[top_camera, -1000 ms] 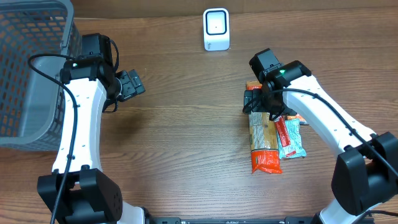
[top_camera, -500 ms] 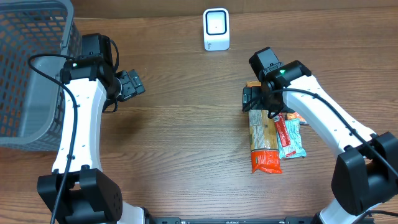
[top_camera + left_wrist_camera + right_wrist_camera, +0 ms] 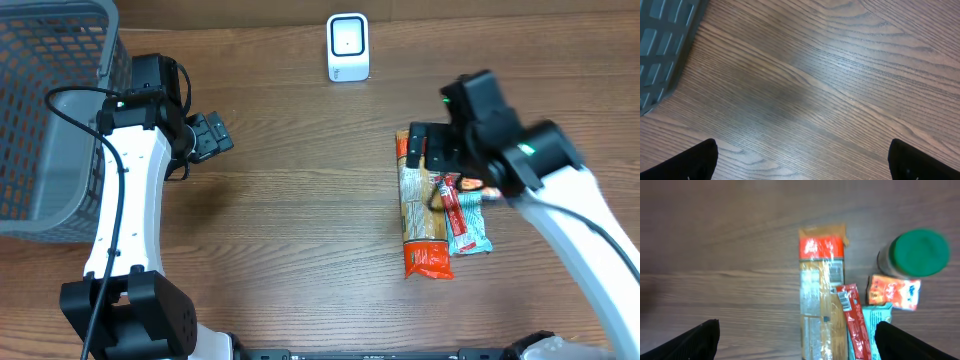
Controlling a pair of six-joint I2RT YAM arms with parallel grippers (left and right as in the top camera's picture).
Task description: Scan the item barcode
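Note:
A long pasta packet with red ends (image 3: pixel 421 215) (image 3: pixel 819 295) lies on the wooden table, with a barcode label near its top end. Beside it lie a thin red stick packet (image 3: pixel 459 212) (image 3: pixel 854 320), a teal packet (image 3: pixel 478 232) (image 3: pixel 881 330) and a small orange sachet (image 3: pixel 894 292). A green-lidded jar (image 3: pixel 917 252) stands at their far end. My right gripper (image 3: pixel 432 152) (image 3: pixel 800 345) hovers open high above the packets, holding nothing. The white scanner (image 3: pixel 348 47) stands at the back. My left gripper (image 3: pixel 212 135) (image 3: pixel 802 160) is open over bare wood.
A grey mesh basket (image 3: pixel 50 110) fills the far left, and its corner (image 3: pixel 660 45) shows in the left wrist view. Bare wooden tabletop lies between the two arms and in front of the scanner.
My right arm has lifted straight up above the packets, with its jaws still open and empty. The left arm has not moved.

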